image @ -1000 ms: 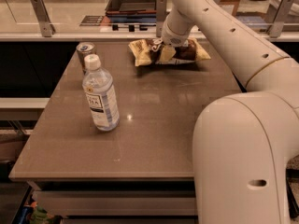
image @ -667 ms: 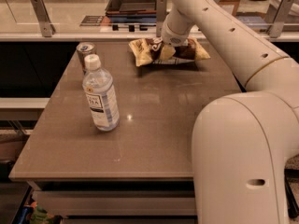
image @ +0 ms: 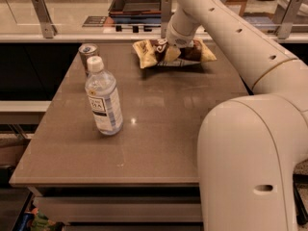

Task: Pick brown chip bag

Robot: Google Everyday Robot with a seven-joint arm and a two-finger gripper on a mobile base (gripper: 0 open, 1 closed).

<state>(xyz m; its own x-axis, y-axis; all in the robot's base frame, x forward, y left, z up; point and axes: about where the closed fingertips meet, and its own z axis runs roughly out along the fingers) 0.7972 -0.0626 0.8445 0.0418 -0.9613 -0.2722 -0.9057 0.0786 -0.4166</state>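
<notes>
End effector [image: 169,53] at brown chip bag [image: 191,55], white lettering [image: 159,45] unreadable

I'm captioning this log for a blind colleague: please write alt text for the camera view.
The robot's gripper is down on a crinkly brown chip bag with pale yellow ends at the far side of a grey-brown table. Nearer, at the picture's left, stand a clear plastic water bottle and, behind it, a metal drink can.

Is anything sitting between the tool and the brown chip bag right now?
Nothing visible does. The tool is down on the middle of the brown chip bag; the water bottle and can stand apart from it.
</notes>
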